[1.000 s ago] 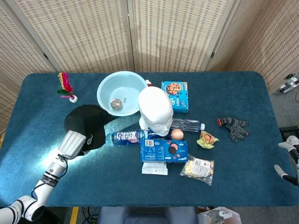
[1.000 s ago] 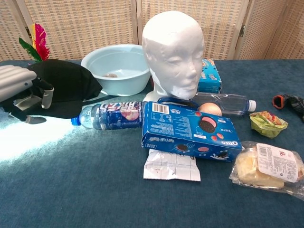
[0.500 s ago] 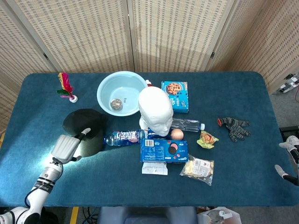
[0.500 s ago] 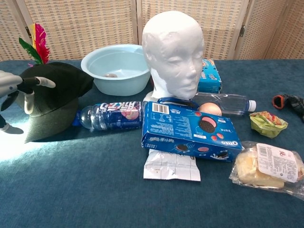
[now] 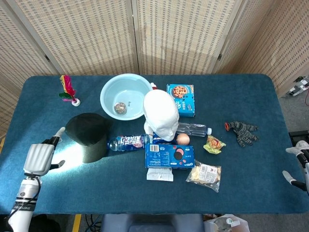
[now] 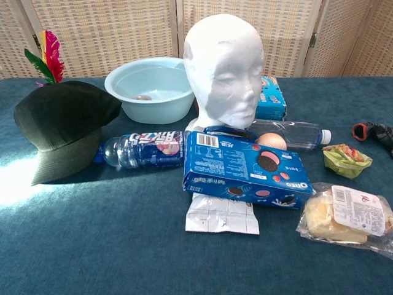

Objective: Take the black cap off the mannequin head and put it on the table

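**Operator:** Report the state of both hands, nearest items first.

**Technician:** The left hand [image 5: 39,157] sits at the near left edge of the table [image 5: 251,96]. Its fingers are spread and it holds nothing; the thumb points toward the cap without touching it. The right hand [image 5: 298,165] shows only partly at the right frame edge, off the table; its fingers are spread. The chest view shows neither hand.

**Operator:** Location of the task item?

**Technician:** The black cap [image 5: 88,136] rests on the table, just to the right of the left hand and slightly farther out, brim facing the near edge. The mannequin head [image 5: 161,116] stands upright and bare, farther right of the left hand, near the table centre.

**Operator:** Other items, proceeding outward?

**Technician:** A white packet [image 6: 222,214] lies nearest, touching the Oreo box [image 6: 245,169]. A bagged snack [image 6: 348,214] lies toward the right hand. A labelled bottle [image 6: 141,149] lies on its side between the cap and the Oreo box. Beyond the cap stands a pale blue basin [image 5: 125,96], and a feathered shuttlecock [image 5: 69,90] stands beyond the left hand. A dark glove [image 5: 243,131] lies beyond the right hand.
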You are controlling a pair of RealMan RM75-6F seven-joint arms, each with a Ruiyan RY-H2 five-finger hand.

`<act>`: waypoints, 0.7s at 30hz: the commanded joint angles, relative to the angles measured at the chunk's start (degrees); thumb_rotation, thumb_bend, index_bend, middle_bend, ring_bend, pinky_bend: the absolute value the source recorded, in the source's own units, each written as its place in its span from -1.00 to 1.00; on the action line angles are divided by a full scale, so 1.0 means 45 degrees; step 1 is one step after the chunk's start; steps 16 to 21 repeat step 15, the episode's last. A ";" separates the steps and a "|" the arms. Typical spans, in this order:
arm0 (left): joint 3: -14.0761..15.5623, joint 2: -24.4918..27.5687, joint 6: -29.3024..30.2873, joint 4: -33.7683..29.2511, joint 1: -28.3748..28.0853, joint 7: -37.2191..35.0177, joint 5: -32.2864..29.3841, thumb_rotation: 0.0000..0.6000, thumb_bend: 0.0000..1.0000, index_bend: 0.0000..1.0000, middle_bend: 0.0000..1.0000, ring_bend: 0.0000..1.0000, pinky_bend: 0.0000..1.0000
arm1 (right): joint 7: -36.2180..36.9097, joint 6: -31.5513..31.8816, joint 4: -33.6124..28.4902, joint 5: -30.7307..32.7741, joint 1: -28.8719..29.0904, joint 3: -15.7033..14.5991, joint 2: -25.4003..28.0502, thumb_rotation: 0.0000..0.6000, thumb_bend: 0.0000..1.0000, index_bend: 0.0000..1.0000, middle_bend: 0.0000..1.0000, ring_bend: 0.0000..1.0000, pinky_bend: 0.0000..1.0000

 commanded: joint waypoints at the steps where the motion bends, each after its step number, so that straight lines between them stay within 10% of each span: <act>1: 0.0216 0.0306 0.0821 -0.0208 0.0712 -0.0086 0.0299 1.00 -0.85 -0.89 -0.38 -0.19 0.39 | 0.0021 -0.0195 0.0011 -0.0079 0.0128 -0.0045 0.0077 1.00 -0.63 -0.37 -0.38 -0.45 -0.18; 21: 0.0828 0.0956 0.2497 -0.1213 0.2402 0.0008 0.1356 1.00 -0.85 -0.89 -0.57 -0.46 -0.13 | 0.0831 -0.0422 0.0404 -0.1344 0.0681 -0.0363 -0.0085 1.00 -0.61 -0.37 -0.38 -0.49 -0.25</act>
